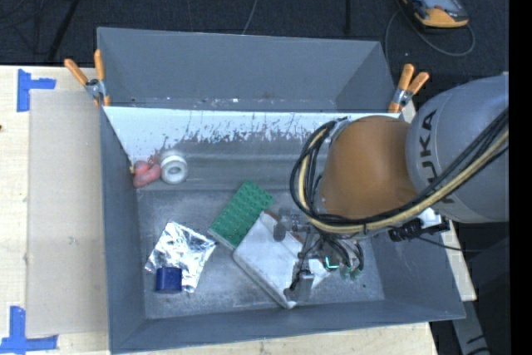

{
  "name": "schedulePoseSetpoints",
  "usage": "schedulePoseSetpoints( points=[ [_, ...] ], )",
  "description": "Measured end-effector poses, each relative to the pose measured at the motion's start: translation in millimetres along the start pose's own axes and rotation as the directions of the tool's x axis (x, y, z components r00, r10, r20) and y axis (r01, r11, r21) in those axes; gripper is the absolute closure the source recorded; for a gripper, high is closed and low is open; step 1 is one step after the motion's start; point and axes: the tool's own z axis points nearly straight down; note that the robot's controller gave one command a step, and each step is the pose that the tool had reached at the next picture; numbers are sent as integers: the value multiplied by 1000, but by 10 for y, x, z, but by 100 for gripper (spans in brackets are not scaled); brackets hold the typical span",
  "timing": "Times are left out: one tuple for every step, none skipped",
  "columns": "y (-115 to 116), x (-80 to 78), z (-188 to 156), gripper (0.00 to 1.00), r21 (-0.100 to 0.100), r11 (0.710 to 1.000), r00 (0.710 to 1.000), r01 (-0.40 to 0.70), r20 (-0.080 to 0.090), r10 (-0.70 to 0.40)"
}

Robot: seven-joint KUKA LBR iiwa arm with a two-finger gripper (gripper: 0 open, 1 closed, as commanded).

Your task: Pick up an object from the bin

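My gripper (301, 282) hangs low over the bin's front right, its fingertips at the right edge of a flat white-grey block (264, 256) lying there. Whether anything is between the fingers is hidden. A green ridged plate (240, 210) lies partly on the block's far left corner.
A crumpled silver foil pack (180, 253) with a small blue piece (168, 279) lies at the front left. A pink lump (145, 171) and a white tape roll (173, 169) rest against the back wall at the left. The arm's orange cover and cables overhang the bin's right side.
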Motion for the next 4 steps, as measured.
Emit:
schedulePoseSetpoints(
  points=[
    [578, -319, 771, 0, -2, 999, 999, -51, 5, 51],
    [498, -720, 820, 0, -2, 994, 994, -110, 10, 110],
    [501, -713, 811, 100, -2, 994, 994, -111, 8, 111],
    [496, -710, 818, 0, -2, 994, 994, -112, 8, 112]
  ],
)
